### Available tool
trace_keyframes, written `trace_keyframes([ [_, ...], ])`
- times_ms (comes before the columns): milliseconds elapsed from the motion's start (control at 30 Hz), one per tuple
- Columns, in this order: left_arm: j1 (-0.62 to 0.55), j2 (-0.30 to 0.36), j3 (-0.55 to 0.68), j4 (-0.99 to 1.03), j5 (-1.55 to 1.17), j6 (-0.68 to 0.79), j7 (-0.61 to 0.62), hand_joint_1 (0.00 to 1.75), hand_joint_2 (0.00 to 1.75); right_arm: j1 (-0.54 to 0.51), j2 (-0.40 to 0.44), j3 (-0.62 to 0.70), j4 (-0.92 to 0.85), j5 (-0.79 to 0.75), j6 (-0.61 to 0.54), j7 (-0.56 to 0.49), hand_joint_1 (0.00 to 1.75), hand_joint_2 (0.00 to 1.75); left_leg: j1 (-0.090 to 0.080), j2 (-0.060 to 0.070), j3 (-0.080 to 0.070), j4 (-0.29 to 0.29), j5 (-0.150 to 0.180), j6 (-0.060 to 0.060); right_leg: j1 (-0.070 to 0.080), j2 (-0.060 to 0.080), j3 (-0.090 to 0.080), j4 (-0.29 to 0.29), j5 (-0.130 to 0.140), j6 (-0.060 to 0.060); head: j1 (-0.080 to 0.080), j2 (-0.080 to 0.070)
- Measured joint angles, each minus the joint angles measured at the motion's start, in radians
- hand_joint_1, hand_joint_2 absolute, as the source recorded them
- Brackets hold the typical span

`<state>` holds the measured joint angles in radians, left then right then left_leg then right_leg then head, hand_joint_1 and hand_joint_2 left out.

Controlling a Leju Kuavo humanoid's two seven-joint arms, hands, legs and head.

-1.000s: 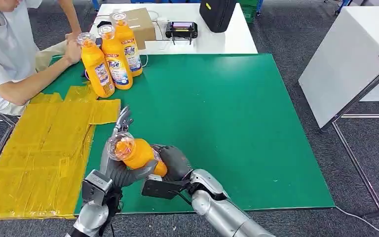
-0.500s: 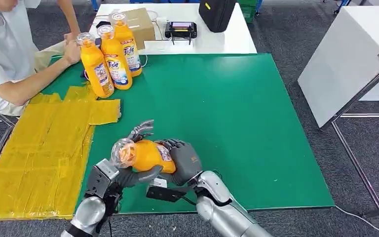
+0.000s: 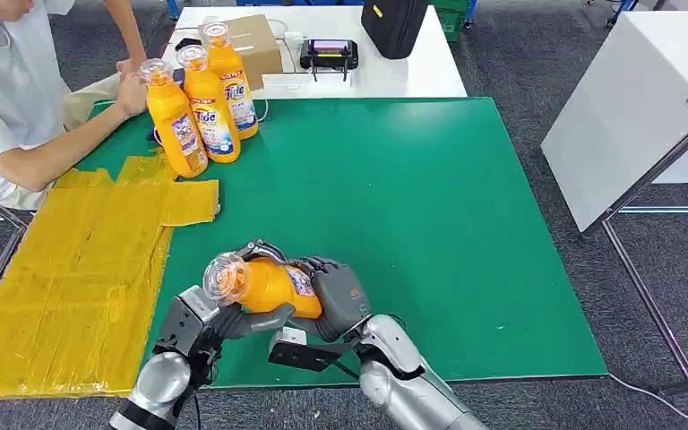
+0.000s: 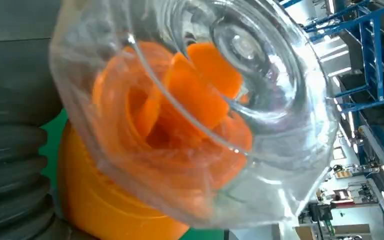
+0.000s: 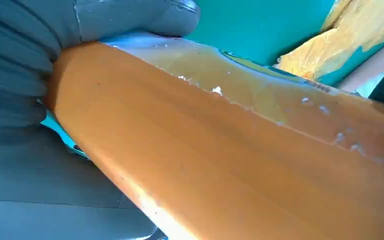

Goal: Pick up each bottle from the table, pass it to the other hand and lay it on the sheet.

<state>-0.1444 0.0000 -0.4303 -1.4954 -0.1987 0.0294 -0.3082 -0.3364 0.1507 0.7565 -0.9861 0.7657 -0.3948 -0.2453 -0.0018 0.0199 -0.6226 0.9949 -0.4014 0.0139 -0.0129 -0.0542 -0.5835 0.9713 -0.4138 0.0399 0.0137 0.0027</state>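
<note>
Two hands share one bottle (image 3: pixel 269 285) in the head view: it lies tilted over the near edge of the green table (image 3: pixel 430 224), clear cap toward the yellow sheet (image 3: pixel 81 278). The right hand (image 3: pixel 336 296) wraps the base end, while the left hand (image 3: pixel 219 315) curls fingers over and under the neck end. Three more bottles (image 3: pixel 199 103) stand at the far corner beside a seated person (image 3: pixel 9 98).

From the left wrist, the clear cap (image 4: pixel 205 110) looms close and the orange shoulder rests against the grey ribbed palm; whether the fingers have closed firmly I cannot tell.

From the right wrist, the orange body (image 5: pixel 230 165) is pressed between thumb and palm, a full grasp.

Judged from this, the handover goes best if the left hand tightens around the neck before the right loosens; letting go early risks a heavy base swinging down.
</note>
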Motion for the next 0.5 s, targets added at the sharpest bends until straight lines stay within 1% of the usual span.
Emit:
trace_keyframes([
  [500, -0.001, 0.0, 0.0, 0.005, 0.0, 0.0, 0.0, 1.75, 1.75, 0.003, 0.0, -0.002, 0.0, 0.0, 0.0, -0.002, 1.75, 1.75, 0.0, 0.0, 0.0, 0.0, 0.0, 0.0, 0.0, 0.0, 0.0, 0.0, 0.0, 0.0, 0.0, 0.0],
])
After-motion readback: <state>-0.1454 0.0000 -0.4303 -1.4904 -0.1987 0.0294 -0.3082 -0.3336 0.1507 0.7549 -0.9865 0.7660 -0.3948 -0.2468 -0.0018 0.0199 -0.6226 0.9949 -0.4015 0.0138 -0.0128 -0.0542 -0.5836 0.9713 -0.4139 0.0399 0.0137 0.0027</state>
